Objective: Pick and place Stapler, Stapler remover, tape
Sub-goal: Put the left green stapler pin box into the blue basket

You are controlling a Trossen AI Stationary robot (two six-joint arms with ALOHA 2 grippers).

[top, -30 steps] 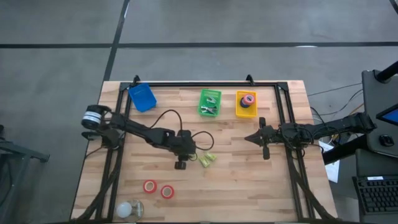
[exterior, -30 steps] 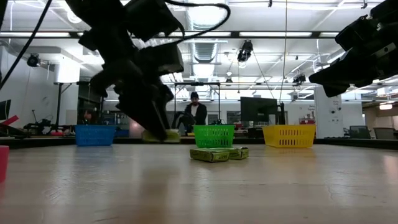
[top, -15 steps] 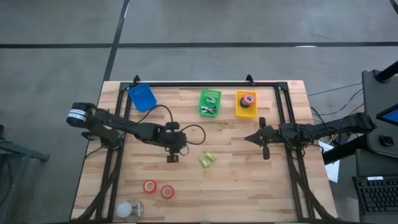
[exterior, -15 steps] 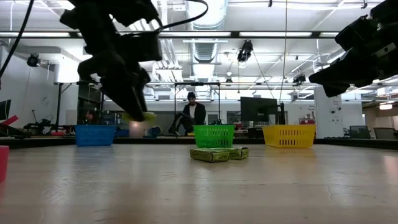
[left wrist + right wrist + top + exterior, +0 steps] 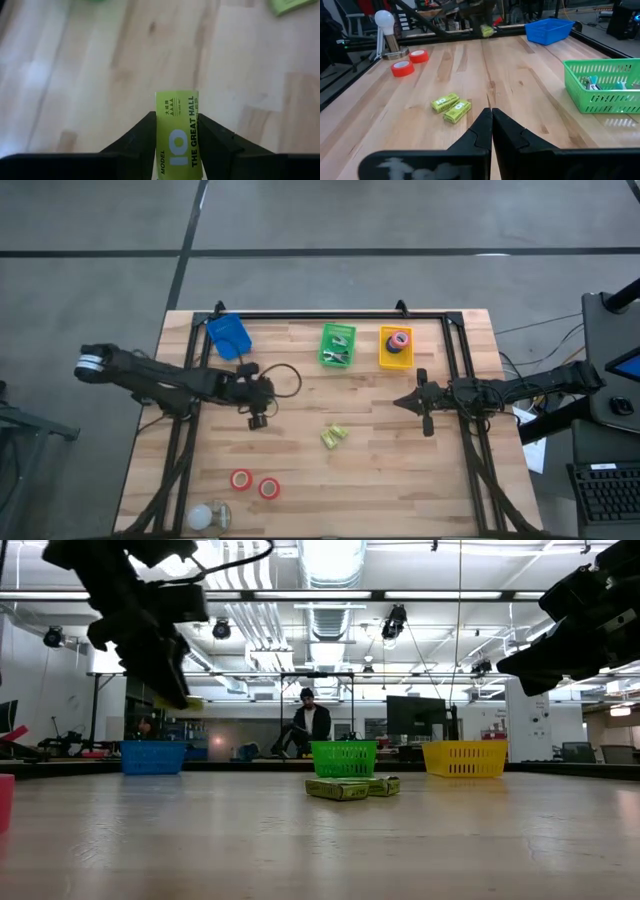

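My left gripper (image 5: 257, 420) is shut on a small yellow-green box (image 5: 179, 125) printed "THE GREAT HALL", held above the table left of centre; it also shows in the low view (image 5: 186, 702). Two more yellow-green boxes (image 5: 334, 437) lie flat side by side on the table's middle. Two red tape rolls (image 5: 241, 479) (image 5: 269, 488) lie flat near the front left. My right gripper (image 5: 400, 403) hangs shut and empty above the table's right half, its fingertips closed (image 5: 491, 117). My left gripper pinches the yellow-green box by its two long side faces (image 5: 159, 131) between its two fingers (image 5: 142, 137). The box's printed end sticks out past the fingertips. The box is lifted clear of the table.
Along the far edge stand a blue basket (image 5: 229, 336), a green basket (image 5: 337, 345) with small items, and a yellow basket (image 5: 397, 346) holding a red and a dark tape roll. A white roundish object (image 5: 203, 516) sits at the front left corner. A person shows beyond the table (image 5: 308, 725).
My left gripper has carried the yellow-green box up and toward the table's left and far side, away from the two boxes on the table. It stays shut on the box.
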